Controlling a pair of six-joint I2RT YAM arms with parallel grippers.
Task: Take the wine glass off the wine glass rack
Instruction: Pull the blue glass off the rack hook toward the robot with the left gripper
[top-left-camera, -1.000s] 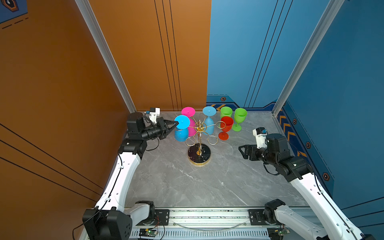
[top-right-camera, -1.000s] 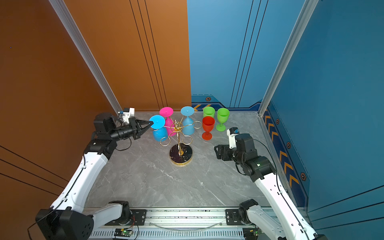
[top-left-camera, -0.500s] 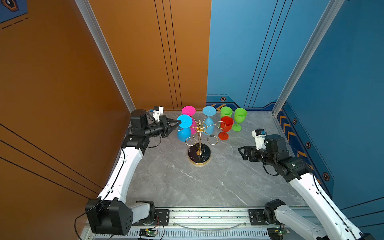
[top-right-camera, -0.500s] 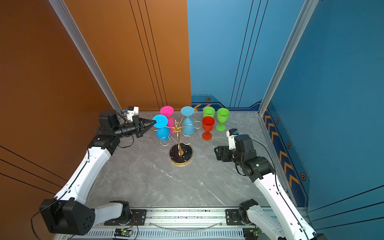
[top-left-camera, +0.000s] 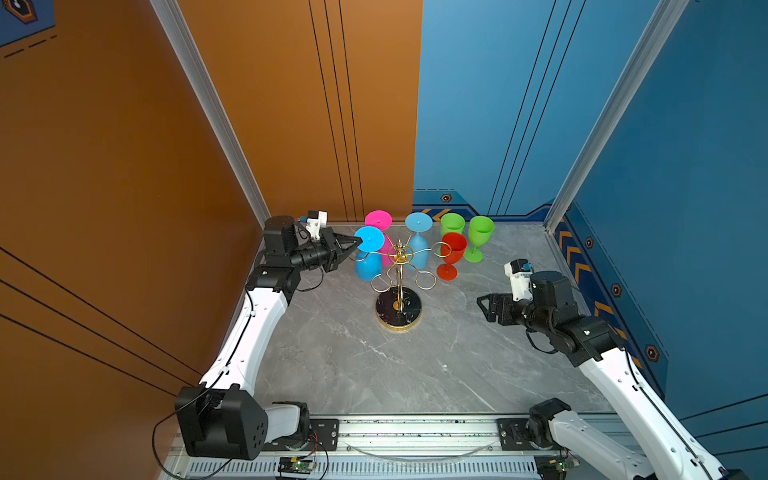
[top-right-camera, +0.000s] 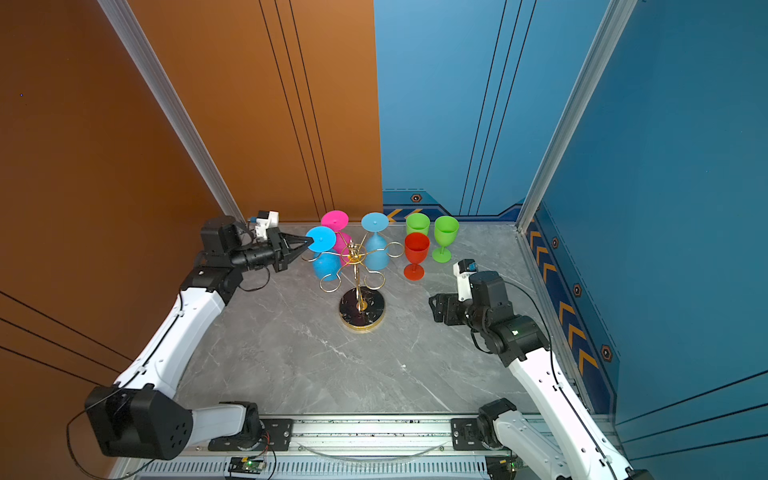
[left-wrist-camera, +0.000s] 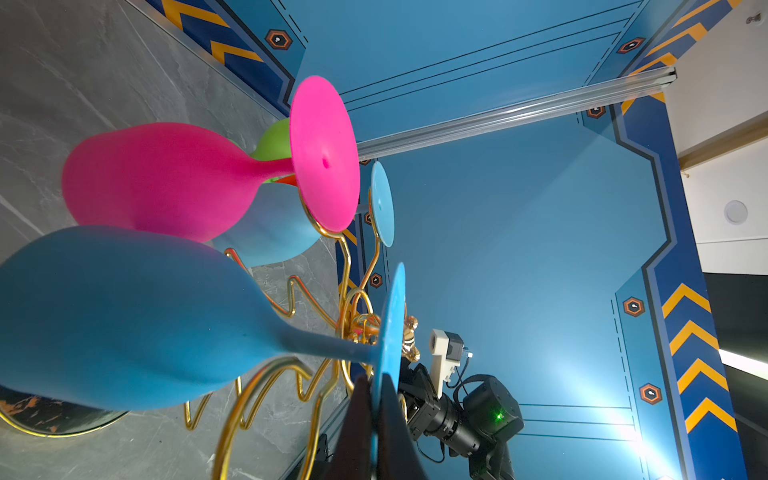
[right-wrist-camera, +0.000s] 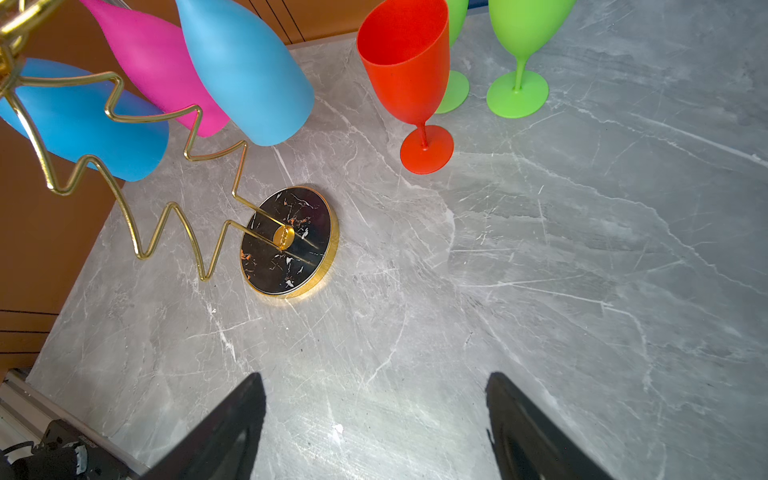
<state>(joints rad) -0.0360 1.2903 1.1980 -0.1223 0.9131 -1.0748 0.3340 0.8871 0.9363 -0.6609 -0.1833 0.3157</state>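
Observation:
The gold wire wine glass rack stands mid-table on its round black base. A blue wine glass hangs upside down at the rack's left side, its stem beside the gold loops. My left gripper is shut on the rim of this glass's foot disc. In the left wrist view both dark fingers pinch the disc edge, below the blue bowl. My right gripper is open and empty above bare table to the right of the rack, its fingers wide apart.
A pink glass and a second blue glass hang at the rack's far side. A red glass and two green glasses stand upright behind and to the right. Walls close in at the left and back.
My left gripper has moved slightly right with the blue glass's foot in it, at about the same height. The right arm has not moved.

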